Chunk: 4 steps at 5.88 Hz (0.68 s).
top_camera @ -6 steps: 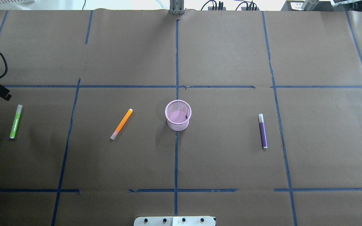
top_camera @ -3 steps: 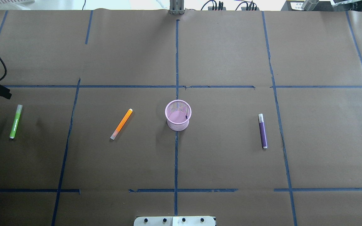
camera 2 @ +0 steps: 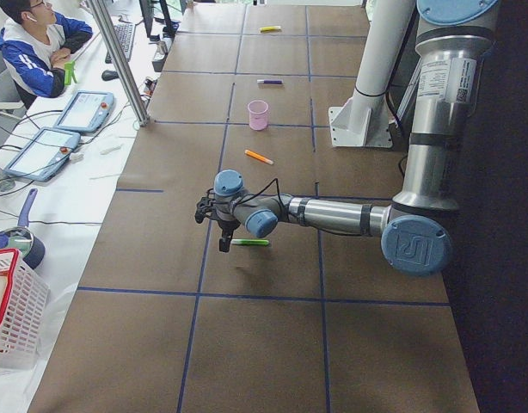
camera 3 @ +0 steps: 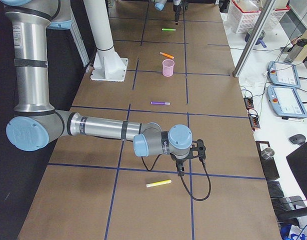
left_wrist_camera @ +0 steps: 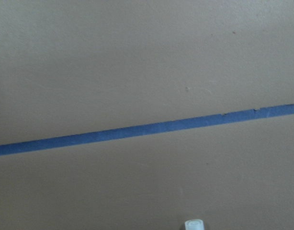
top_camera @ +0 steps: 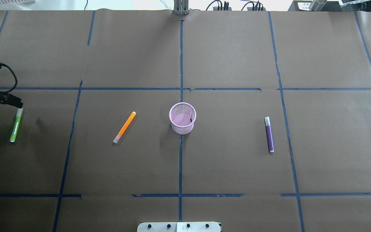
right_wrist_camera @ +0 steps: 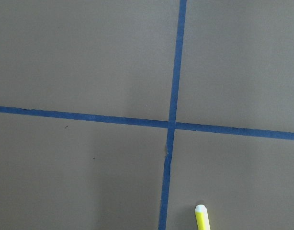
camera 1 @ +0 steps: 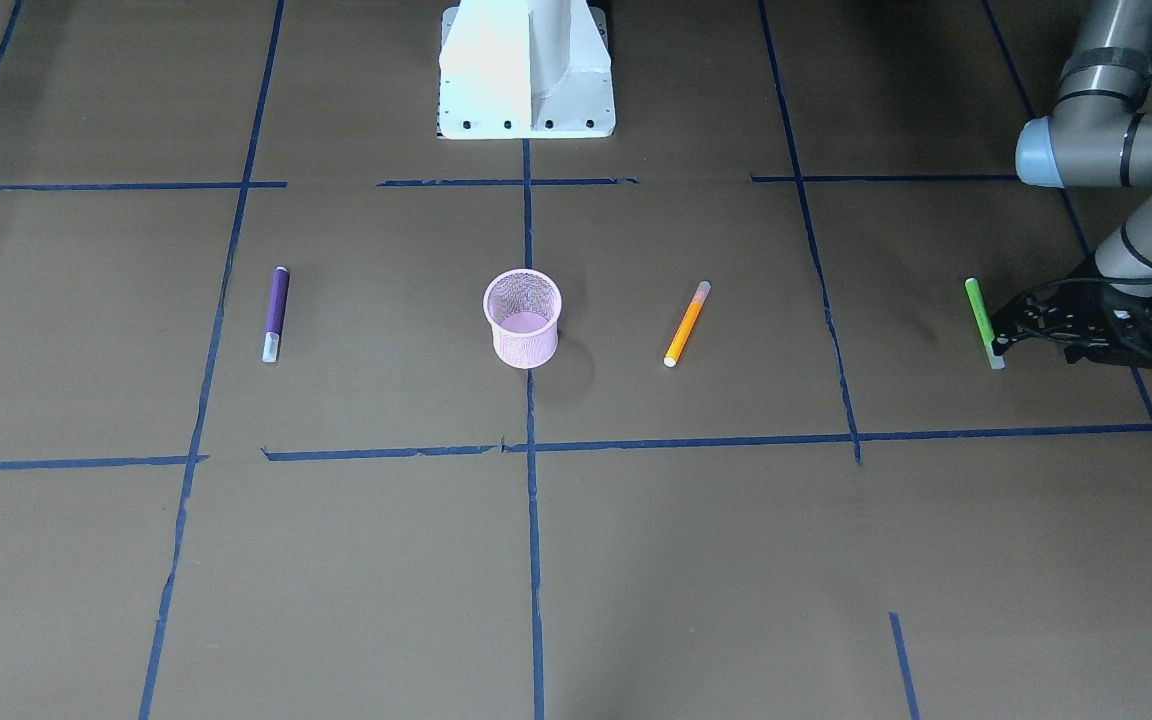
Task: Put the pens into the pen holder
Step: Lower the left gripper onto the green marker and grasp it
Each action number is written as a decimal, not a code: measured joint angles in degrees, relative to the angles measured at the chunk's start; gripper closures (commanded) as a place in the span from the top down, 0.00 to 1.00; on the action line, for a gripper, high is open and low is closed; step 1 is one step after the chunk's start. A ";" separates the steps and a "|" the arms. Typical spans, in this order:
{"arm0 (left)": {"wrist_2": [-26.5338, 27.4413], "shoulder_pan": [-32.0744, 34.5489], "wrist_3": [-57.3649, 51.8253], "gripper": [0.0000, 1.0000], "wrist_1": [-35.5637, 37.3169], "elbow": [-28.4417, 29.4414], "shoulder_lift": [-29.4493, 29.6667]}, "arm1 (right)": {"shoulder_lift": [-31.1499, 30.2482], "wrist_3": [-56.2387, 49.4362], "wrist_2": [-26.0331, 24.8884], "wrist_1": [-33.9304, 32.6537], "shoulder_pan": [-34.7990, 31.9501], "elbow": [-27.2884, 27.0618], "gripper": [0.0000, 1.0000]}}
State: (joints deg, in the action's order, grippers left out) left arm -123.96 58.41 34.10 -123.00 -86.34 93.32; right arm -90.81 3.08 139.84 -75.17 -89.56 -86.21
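Four pens are seen lying flat on the brown-papered table [top_camera: 237,64], none yet in the pen holder [top_camera: 182,129], so the task is judged to be at its very start. With the overhead view read as a clock centred on the holder and 12 o'clock away from the robot, the orange pen [top_camera: 124,127] is found near at 9 o'clock, the green pen [top_camera: 15,125] well apart at 9 o'clock, and the purple pen [top_camera: 269,135] at 3 o'clock. The holder is stood upright, mouth up, on the central tape line, presumably so that it can be reached by either arm and pens can be dropped in from above. The left gripper [top_camera: 18,103] is held low at the 12 o'clock end of the green pen, just beside its pale cap; only the cap's tip [left_wrist_camera: 193,224] is caught at the bottom edge of the left wrist view, so the tool is judged to be just off the pen's end, not yet over its middle. Whether its jaws are apart or together cannot be told. The right gripper [camera 3: 180,170] is shown only from the side, poised near a yellow pen [camera 3: 158,183] outside the overhead view; its jaw state cannot be told either.
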 measured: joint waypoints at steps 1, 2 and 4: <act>0.02 -1.58 0.10 1.00 0.13 0.25 0.00 | -0.04 0.00 0.00 -0.04 0.00 0.08 1.00; 0.03 -2.55 0.07 0.97 0.36 0.56 -0.01 | -0.06 0.00 -0.03 -0.06 0.00 0.13 1.00; 0.01 -2.99 -0.30 0.76 0.50 1.11 0.08 | -0.06 0.00 -0.08 -0.06 0.00 0.11 1.00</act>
State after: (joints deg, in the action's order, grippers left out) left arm -123.95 55.42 33.80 -122.50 -85.23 93.40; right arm -90.88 3.08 139.75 -75.23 -89.56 -86.10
